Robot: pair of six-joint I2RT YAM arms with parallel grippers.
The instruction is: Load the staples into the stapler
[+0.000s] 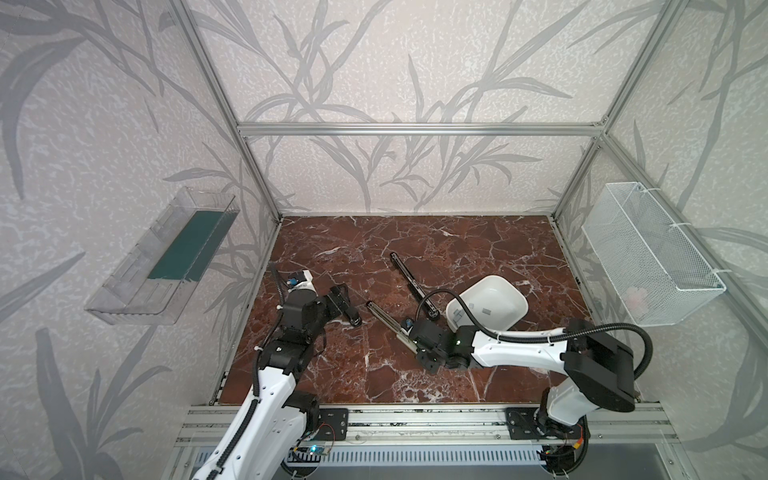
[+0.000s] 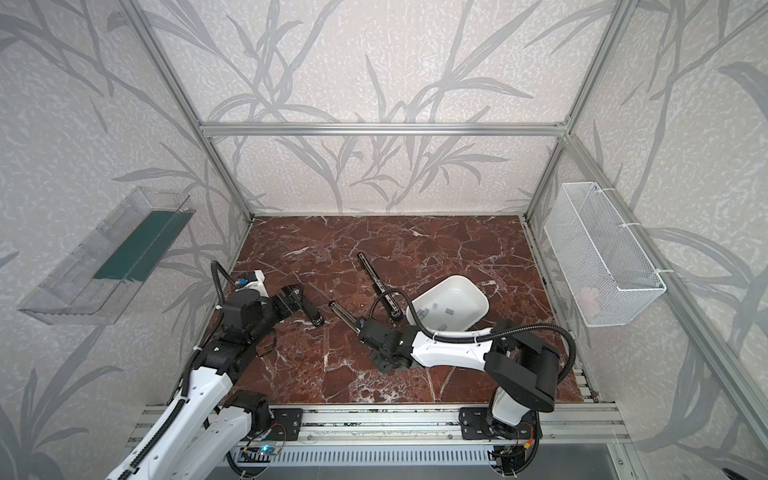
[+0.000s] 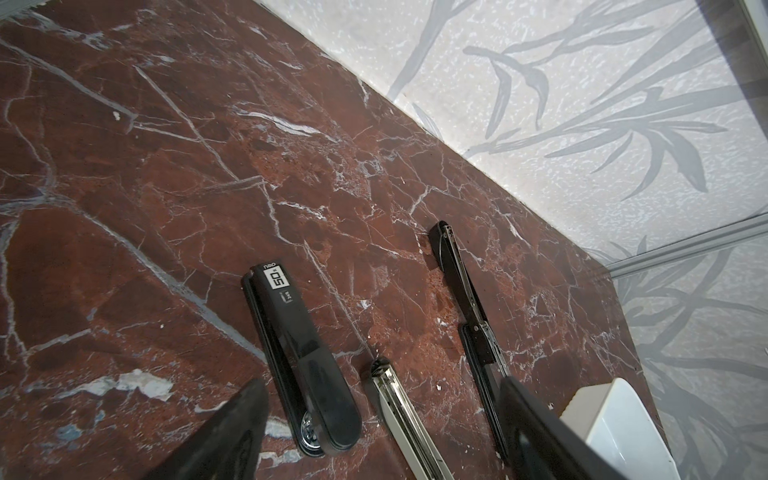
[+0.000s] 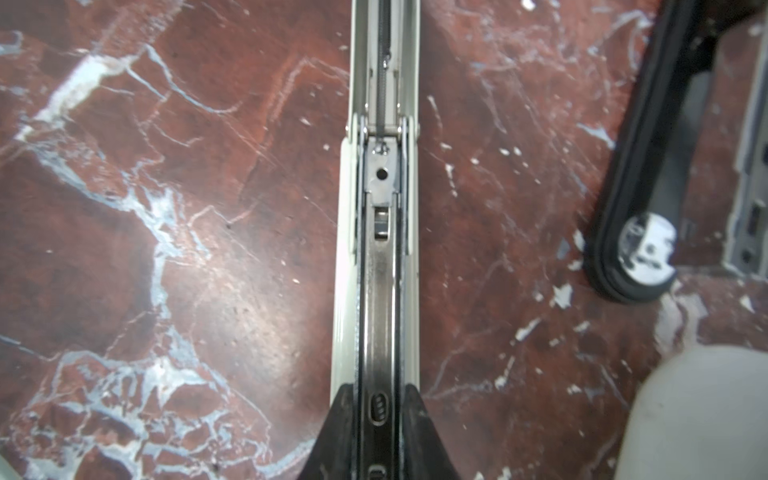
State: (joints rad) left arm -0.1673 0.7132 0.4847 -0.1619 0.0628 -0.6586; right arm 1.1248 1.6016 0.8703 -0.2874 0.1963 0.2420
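A cream stapler (image 1: 386, 320) (image 2: 345, 316) lies opened flat at the middle of the marble table, its bare metal channel (image 4: 380, 291) facing up. My right gripper (image 4: 378, 405) (image 1: 409, 337) is opening around this stapler, one finger on each side of the channel. Several small grey staples (image 1: 484, 309) (image 2: 449, 311) lie in the white bowl (image 1: 492, 277) (image 2: 457, 277) just behind the right arm. My left gripper (image 3: 380, 386) (image 1: 345, 301) stands open and holds nothing. It hovers over a closed black stapler (image 3: 307, 361) (image 1: 354, 318) and the cream stapler's far tip (image 3: 380, 368).
A second black stapler (image 1: 409, 282) (image 3: 461, 282) lies opened out between the cream one and the bowl. A clear plastic bin (image 1: 166, 257) hangs on the left wall and a white mesh basket (image 1: 648, 253) on the right wall.
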